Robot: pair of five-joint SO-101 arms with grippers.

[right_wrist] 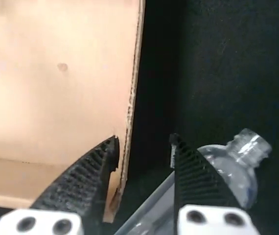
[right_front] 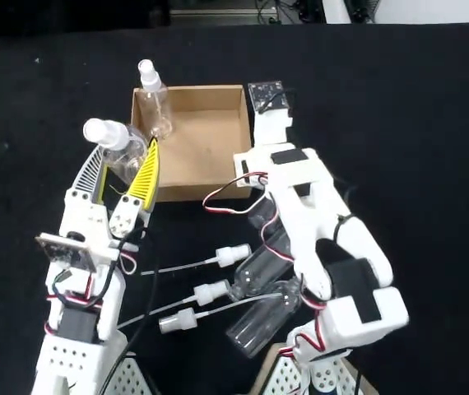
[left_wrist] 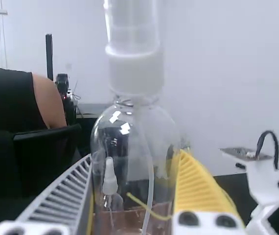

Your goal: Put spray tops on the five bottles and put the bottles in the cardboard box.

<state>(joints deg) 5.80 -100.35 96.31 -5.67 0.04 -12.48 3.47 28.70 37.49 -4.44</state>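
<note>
Black table [right_front: 415, 123] stretches wide to the left, far and right sides of the cardboard box [right_front: 206, 144]. On the box's near side the room is crowded. The right arm [right_front: 300, 197] lies over capless bottles [right_front: 255, 271] on their sides there. Three loose spray tops [right_front: 234, 255] lie beside those, tubes trailing leftward.

One capped bottle [right_front: 159, 111] stands in the box's far left corner. The left gripper [right_front: 126, 152] is clamped on another bottle [right_front: 123, 156] above the box's near left corner. The left wrist view shows this bottle's [left_wrist: 132, 161] long axis roughly upright, spray top uppermost.

The right wrist view shows the right gripper [right_wrist: 142, 147] spread, straddling the box's [right_wrist: 56, 73] wall. One jaw is over the box and the other over an open-necked bottle [right_wrist: 237, 161] just outside.
</note>
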